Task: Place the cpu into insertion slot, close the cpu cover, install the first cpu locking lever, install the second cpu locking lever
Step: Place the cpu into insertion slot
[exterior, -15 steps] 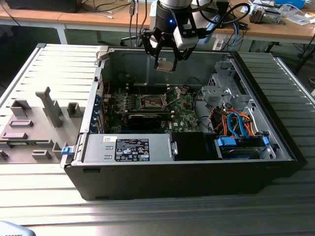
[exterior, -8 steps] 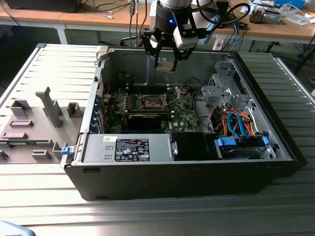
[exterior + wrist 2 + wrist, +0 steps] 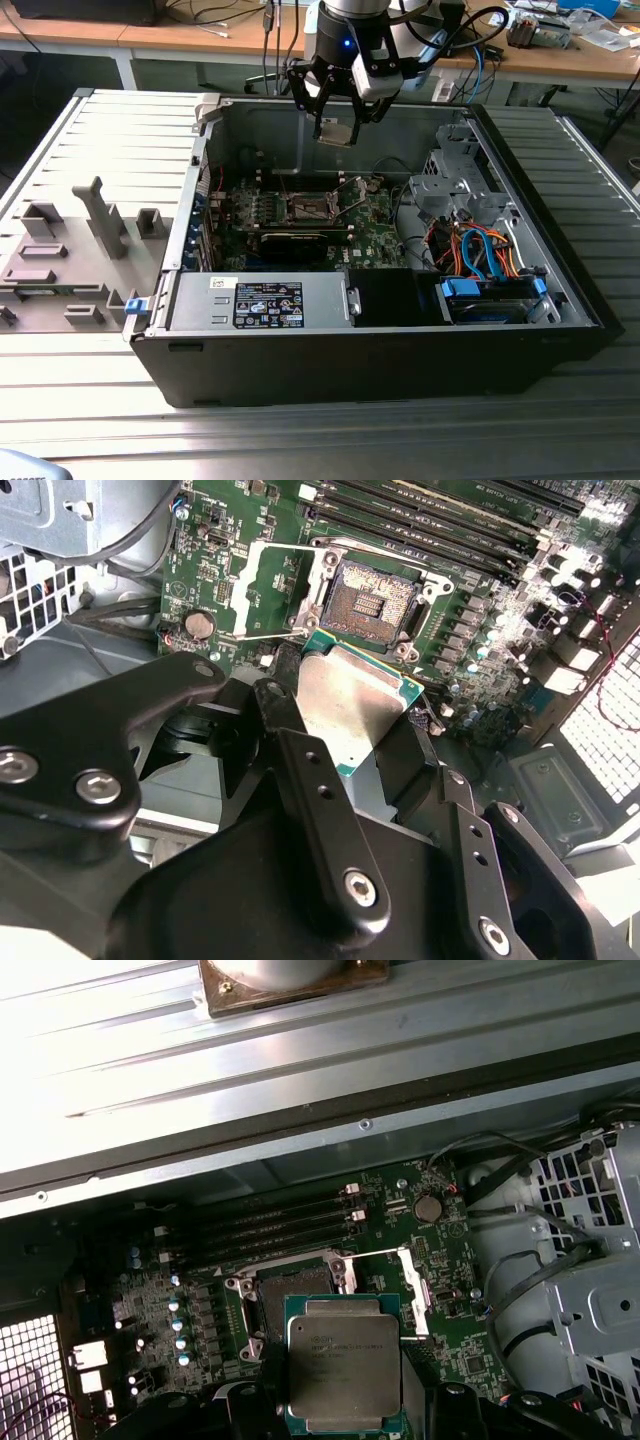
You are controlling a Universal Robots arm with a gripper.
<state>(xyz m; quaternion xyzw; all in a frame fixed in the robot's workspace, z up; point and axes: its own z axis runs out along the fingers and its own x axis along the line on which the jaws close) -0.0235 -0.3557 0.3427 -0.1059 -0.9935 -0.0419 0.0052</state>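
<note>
My gripper [image 3: 337, 122] hangs above the open computer case, shut on the cpu [image 3: 335, 134], a flat square chip with a silver top. In both wrist views the cpu [image 3: 345, 700] [image 3: 344, 1358] sits between the black fingers [image 3: 300, 770], tilted and well above the green board. The insertion slot [image 3: 372, 600] [image 3: 293, 1285] [image 3: 305, 207] lies below it, dark-centred and uncovered. The cpu cover [image 3: 272, 578] [image 3: 413, 1282] is swung open to one side of the slot. Thin wire levers stand loose beside the slot.
The grey case wall [image 3: 400, 350] rings the board. A grey power supply [image 3: 260, 300] lies at the front. A metal drive cage [image 3: 450, 185] and orange and blue cables [image 3: 485, 250] fill the exterior view's right. A grey fixture tray [image 3: 70, 250] sits outside, on the left.
</note>
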